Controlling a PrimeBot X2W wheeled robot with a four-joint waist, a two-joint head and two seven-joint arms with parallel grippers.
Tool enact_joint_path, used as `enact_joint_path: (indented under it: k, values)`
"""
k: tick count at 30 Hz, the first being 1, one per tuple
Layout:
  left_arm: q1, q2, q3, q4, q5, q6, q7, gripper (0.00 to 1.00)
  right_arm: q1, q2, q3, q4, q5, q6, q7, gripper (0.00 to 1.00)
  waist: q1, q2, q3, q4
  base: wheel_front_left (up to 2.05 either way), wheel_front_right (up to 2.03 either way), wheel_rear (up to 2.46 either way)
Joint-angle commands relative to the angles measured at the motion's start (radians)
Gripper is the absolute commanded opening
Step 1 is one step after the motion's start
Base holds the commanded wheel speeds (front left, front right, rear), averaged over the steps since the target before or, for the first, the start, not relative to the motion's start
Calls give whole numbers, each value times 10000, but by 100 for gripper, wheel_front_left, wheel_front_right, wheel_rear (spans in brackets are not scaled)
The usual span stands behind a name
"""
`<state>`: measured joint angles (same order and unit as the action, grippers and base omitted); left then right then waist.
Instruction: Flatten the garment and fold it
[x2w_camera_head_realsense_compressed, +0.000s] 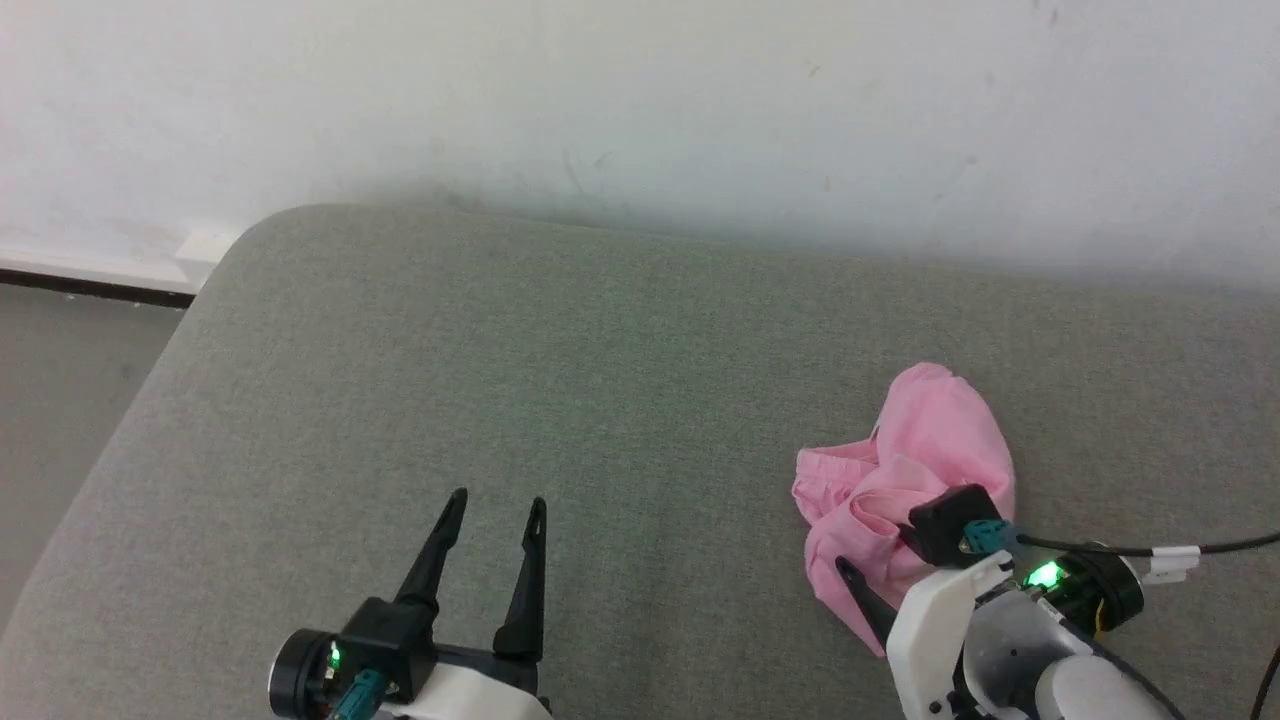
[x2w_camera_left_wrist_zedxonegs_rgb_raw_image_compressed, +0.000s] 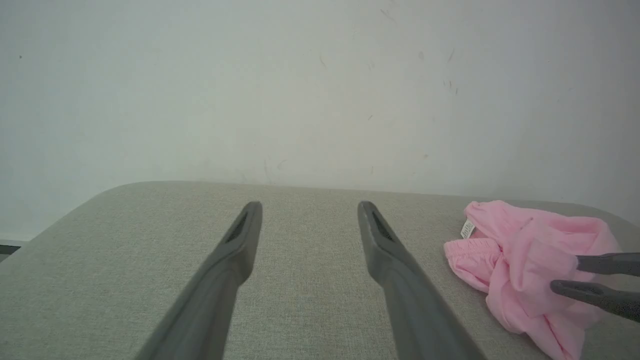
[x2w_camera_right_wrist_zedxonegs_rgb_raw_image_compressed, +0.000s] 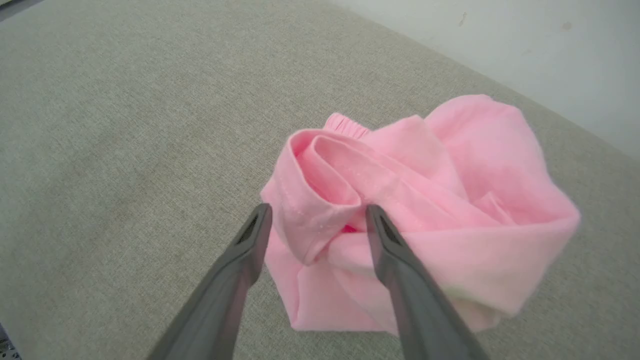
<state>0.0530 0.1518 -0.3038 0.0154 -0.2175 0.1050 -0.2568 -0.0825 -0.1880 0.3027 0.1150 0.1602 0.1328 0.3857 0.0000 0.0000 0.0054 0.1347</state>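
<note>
Even soft light, no glare; wrist views w/ slight blur.

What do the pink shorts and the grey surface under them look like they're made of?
Pink shorts: seemingly thin, soft matte knit or cotton; they slump in limp folds with a stitched hem. Grey surface: matte woven upholstery cloth, fine weave visible; rounded corner suggests padding.

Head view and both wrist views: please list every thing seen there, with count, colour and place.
wall: one, white, at the back
cushion: one, grey, in front of the wall
shorts: one, pink, crumpled on the cushion's right part
label: one, white, on the shorts
cable: one, black, at the head view's right edge
left hand: one, dark, open over bare cushion
right hand: one, dark, open around a fold of the shorts
</note>
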Motion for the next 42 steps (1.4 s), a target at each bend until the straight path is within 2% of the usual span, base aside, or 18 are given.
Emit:
enact_joint_path:
  k: [1, 7, 9, 14, 17, 22, 27, 28, 29, 30, 35, 40, 42]
  values:
    - [-180, -38, 6, 28, 106, -61, -49, 100, -155, -40, 41, 36, 35, -21, 66, 100, 0, 0, 186, 242, 0, 0, 0]
    - [-284, -266, 132, 203, 286, -285, -49, 100, -733, -80, 169, 499, 299, -21, 970, 100, 0, 0, 401, 600, 0, 0, 0]
    - [-276, -310, 192, 259, 339, -345, -49, 100, -832, -101, 161, 565, 361, -21, 1008, 0, 0, 0, 423, 610, 0, 0, 0]
    - [-211, -375, 491, 286, 426, -417, -49, 100, -708, 56, -248, 98, 786, -21, 721, 0, 0, 0, 416, 95, 0, 0, 0]
    - [-183, -425, 636, 277, 475, -465, -49, 100, -189, 271, -945, -678, 1358, -21, 693, 0, 0, 0, 342, -423, 0, 0, 0]
    - [-280, -500, 773, 275, 578, -610, -49, 100, 1172, 518, -3136, -2010, 1733, -21, 1033, 0, 0, 0, 291, -1207, 0, 0, 0]
    - [-456, -589, 798, 311, 686, -765, -49, 100, 1799, 860, -5526, -1911, 947, -21, 1109, 0, 0, 0, 405, -1785, 0, 0, 0]
    - [-492, -612, 769, 346, 710, -806, -49, 100, 1811, 908, -5836, -1678, 689, -21, 1062, 11, 0, 0, 423, -1843, 0, 0, 0]
    - [-529, -637, 736, 382, 734, -842, -49, 100, 1792, 957, -6134, -1433, 401, -21, 962, 47, 0, 0, 444, -1883, 0, 0, 0]
    - [-565, -663, 701, 421, 750, -874, -49, 100, 1744, 1017, -6429, -1227, 69, -21, 814, 100, 0, 0, 455, -1903, 0, 0, 0]
    - [-739, -748, 597, 692, 811, -1052, -49, 100, 1290, 1270, -6823, -920, -1287, -21, -535, 100, 0, 0, 489, -2029, 0, 0, 0]
    - [-1015, -824, 150, 1355, 692, -1518, -4, 100, 1021, 1365, -5965, -1203, -1094, -21, -1926, 100, 0, 0, 577, -2177, 0, 0, 0]
    - [-1355, -871, -195, 1700, 508, -1767, 322, 100, 1011, 1371, -5636, -1329, -922, -21, -2260, 100, 0, 0, 729, -2243, 0, 0, 0]
